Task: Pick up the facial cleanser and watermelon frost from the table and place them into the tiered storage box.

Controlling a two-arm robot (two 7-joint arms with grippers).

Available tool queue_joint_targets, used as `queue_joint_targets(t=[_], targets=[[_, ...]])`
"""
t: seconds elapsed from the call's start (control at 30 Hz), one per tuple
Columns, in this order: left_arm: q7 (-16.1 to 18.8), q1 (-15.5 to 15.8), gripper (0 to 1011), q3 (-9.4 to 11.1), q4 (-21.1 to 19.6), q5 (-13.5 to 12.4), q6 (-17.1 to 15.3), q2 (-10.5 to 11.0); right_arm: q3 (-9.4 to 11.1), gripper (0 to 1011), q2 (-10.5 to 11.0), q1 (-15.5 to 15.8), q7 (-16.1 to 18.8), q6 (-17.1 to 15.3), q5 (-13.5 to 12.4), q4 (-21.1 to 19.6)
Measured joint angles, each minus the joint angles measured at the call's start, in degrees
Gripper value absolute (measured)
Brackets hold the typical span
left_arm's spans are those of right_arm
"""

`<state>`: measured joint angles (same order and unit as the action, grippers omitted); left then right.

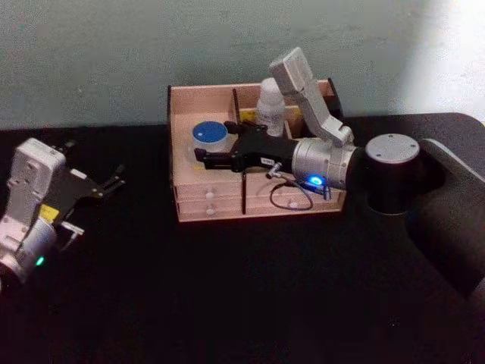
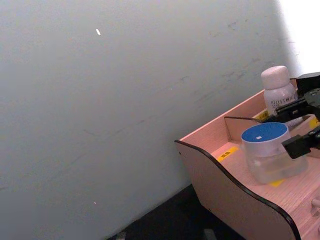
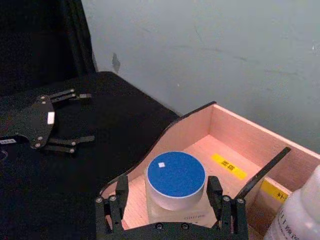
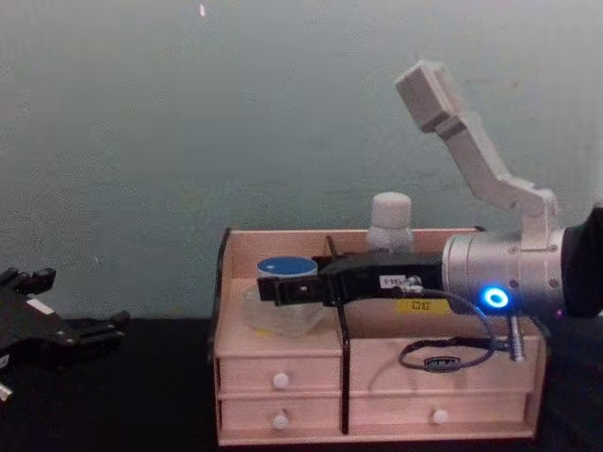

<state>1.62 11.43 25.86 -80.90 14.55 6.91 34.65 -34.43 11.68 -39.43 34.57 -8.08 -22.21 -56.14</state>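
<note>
The tiered storage box (image 1: 189, 98) stands at the back of the black table, with its drawers facing me. The watermelon frost (image 1: 210, 135), a squat jar with a blue lid, rests in the box's left top compartment (image 3: 240, 130). My right gripper (image 3: 167, 182) reaches over the box and is open, one finger on each side of the jar with a small gap. The facial cleanser (image 1: 270, 106), a white bottle, stands upright in the compartment behind my right arm. My left gripper (image 1: 115, 178) hovers open at the table's left, holding nothing.
A thin dark divider (image 3: 262, 172) separates the jar's compartment from the bottle's. A grey wall (image 4: 188, 113) rises close behind the box. Black tabletop (image 1: 227, 288) stretches in front of the box.
</note>
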Motion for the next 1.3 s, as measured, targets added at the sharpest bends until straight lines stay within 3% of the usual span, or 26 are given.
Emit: queue_joint_targets(t=[0.47,0.6,0.9,1.03,1.3], targets=[[0.00,0.00,1001,0.00,0.00,0.00,0.00,0.00,2.09,1002,1.89,2.98,-0.66,1.51,-1.55,-6.66],[0.00,0.00,1001,0.00,0.00,0.00,0.00,0.00,3.08,1003,4.26,5.15,-0.64,1.38,-2.65,-11.35],[0.00,0.00,1001,0.00,0.00,0.00,0.00,0.00,6.40,1002,12.20,11.75,0.05,1.53,-6.39,-21.96],[0.00,0.00,1001,0.00,0.00,0.00,0.00,0.00,8.68,1002,17.00,15.80,-0.18,1.91,-8.32,-26.79],[0.00,0.00,1001,0.00,0.00,0.00,0.00,0.00,12.90,1002,23.80,22.97,-3.97,0.53,-10.82,-32.99]])
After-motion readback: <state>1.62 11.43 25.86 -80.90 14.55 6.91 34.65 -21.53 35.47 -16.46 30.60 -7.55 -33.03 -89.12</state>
